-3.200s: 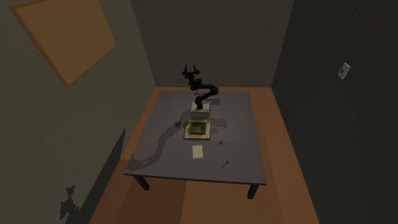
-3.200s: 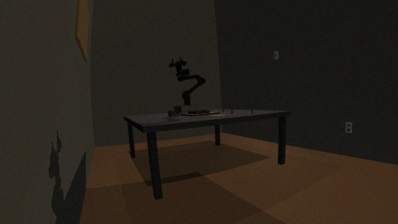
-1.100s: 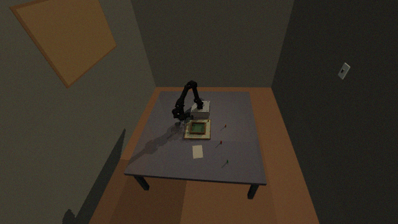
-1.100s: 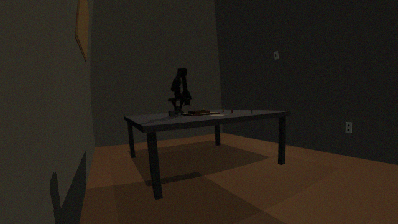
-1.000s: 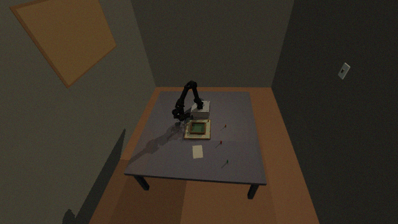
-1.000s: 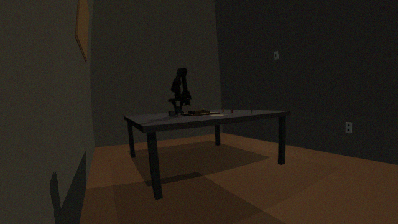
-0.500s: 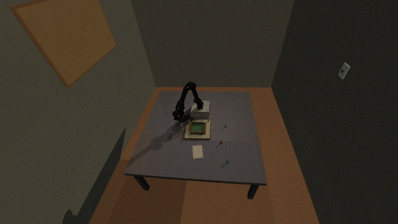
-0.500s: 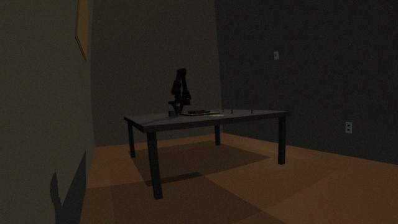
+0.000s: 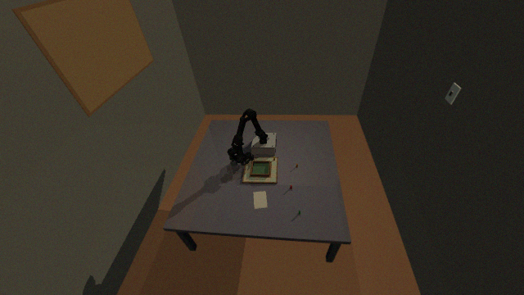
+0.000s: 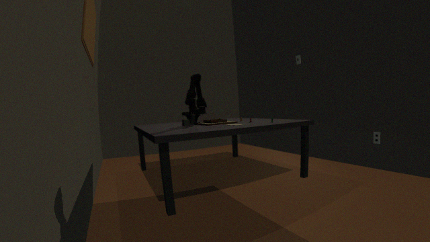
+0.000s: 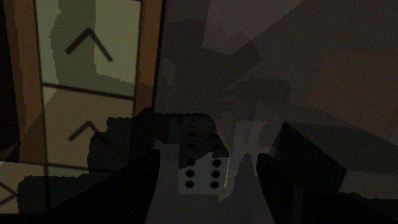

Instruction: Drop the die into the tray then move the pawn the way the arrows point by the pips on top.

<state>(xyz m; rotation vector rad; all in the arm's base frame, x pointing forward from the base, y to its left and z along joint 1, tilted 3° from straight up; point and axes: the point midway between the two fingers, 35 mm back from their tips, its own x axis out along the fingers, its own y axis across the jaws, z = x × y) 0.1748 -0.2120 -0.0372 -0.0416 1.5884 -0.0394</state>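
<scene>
Jaws spread, nothing pinched, and the gripper [image 11: 212, 165] hangs low over the worktop [image 9: 311, 205] with the die [image 11: 202, 174] sitting right between the two dark fingers, nearer the finger on the picture's left than the other. Only the wrist view gives us this: the die is pale, and the face turned to the camera carries six pips in two columns of three. To the left of the jaws in that same view runs the board [image 11: 87, 90], its pale squares each marked with a dark arrowhead, framed by brown strips. No letters or numbers can be read anywhere.

The top view tells a different story: the die is lost under the arm [image 9: 246, 131], but here the whole board [image 9: 246, 177] shows, its green tray [image 9: 260, 168] just beside the jaws. Beyond the board lie a white card [image 9: 259, 199] and three small pins, orange [image 9: 296, 165], red [image 9: 291, 187] and green [image 9: 299, 212]. I cannot pick out the pawn. The exterior view is dim, but shows the table and the board as well as the arm's silhouette [image 10: 194, 97].
</scene>
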